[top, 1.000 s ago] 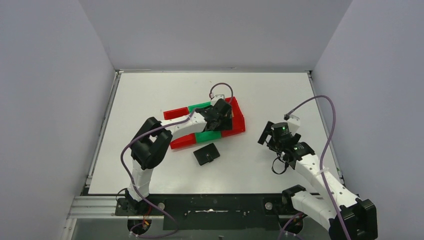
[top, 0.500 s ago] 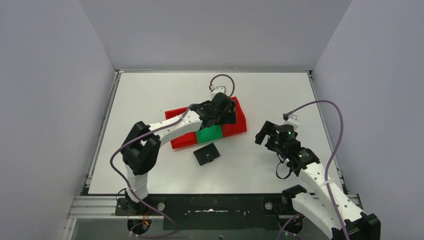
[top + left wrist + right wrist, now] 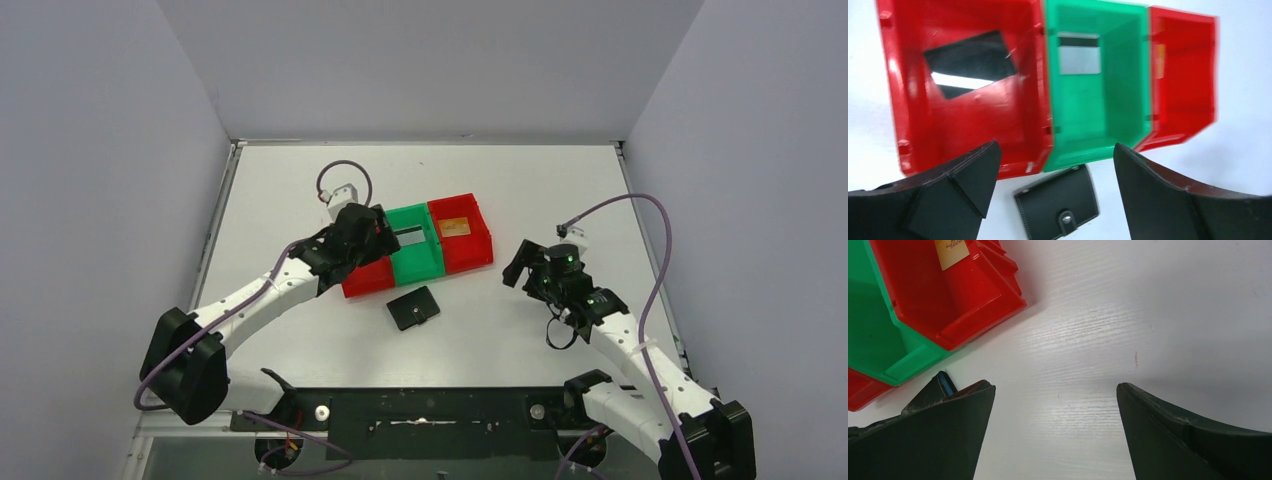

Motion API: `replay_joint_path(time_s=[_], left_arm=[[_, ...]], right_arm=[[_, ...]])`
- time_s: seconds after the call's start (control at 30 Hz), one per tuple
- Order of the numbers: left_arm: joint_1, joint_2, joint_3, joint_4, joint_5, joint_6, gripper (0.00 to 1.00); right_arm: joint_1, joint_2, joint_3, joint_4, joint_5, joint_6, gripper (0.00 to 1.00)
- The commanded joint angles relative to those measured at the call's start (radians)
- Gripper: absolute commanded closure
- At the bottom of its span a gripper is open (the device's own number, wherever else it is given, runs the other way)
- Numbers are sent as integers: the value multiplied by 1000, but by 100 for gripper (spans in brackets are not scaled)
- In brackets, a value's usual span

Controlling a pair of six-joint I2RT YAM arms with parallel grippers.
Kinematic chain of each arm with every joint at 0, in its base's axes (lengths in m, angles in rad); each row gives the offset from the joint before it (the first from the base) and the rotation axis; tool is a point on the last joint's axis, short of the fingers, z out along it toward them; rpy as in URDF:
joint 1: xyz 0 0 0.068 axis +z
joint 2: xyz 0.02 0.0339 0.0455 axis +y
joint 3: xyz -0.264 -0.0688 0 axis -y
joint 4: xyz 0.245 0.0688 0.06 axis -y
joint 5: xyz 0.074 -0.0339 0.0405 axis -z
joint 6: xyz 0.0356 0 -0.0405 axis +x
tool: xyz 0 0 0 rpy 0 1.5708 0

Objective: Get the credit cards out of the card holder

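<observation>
Three credit cards lie apart, one to a bin. The black card (image 3: pixel 970 64) is flat on the floor of the left red bin (image 3: pixel 973 130), the silver-grey card (image 3: pixel 1078 53) is at the far end of the green bin (image 3: pixel 1083 115), and the orange-gold card (image 3: pixel 455 228) is in the right red bin (image 3: pixel 1183 90). The card holder (image 3: pixel 1058 205) rests folded on the table just in front of the bins, touching none of them. Whether its snap tab is fastened I cannot tell.

With it folded I cannot see whether any card is left inside, but to my eye the emptying looks done. The next move is for the left gripper to reach down into the left red bin and close there.

All the cards are thin, stiff and glossy. The black one throws back a bright streak, and the silver one carries a dark stripe along one edge. The holder is matte black and leather-like, with a stitched border and a small metal stud. The bins are shiny moulded plastic, open-topped, with sloped walls.

The left gripper (image 3: pixel 1055 147) hovers over the near rims with its jaws spread wide and nothing between them. The right gripper (image 3: pixel 1055 387) hangs beside the right red bin, equally wide and empty, above the white, faintly grained table (image 3: pixel 1148 315).
</observation>
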Motion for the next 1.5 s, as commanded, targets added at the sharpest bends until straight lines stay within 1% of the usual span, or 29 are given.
replay_joint_path(time_s=[0.0,0.1,0.2,0.23,0.27,0.33,0.37,0.5,0.6,0.73,0.9,1.13,1.27,1.47], left_arm=[[33,-26,-36,23,15,-72,20],[50,-31,-47,-8,-27,-82,35],[72,-26,-58,-33,-49,-91,42],[74,-22,-60,-37,-53,-91,48],[76,-18,-63,-40,-56,-94,51],[75,-6,-69,-42,-60,-99,54],[77,5,-73,-39,-61,-100,60],[79,68,-55,-58,-60,-96,72],[88,121,-43,-59,-40,-86,74],[93,184,-30,-80,-50,-92,74],[112,235,-29,-45,-48,-89,75],[134,348,29,-48,-38,-69,75],[134,392,61,-58,-74,-58,75],[135,425,111,-105,-171,-23,75]], right_arm=[[8,25,28,41,50,36,2],[8,27,36,24,64,36,2],[9,12,31,14,79,36,2],[8,5,28,13,85,36,2],[8,-3,23,13,89,37,2],[10,-17,15,12,100,40,2],[10,-21,13,9,104,41,2],[7,-27,13,1,119,37,2],[7,-22,14,-7,130,30,2],[7,-19,13,-16,138,27,2],[4,-24,10,-17,147,22,2],[2,-23,13,-30,168,14,2],[-1,-20,11,-33,174,11,2],[-2,-22,8,-36,181,7,2]])
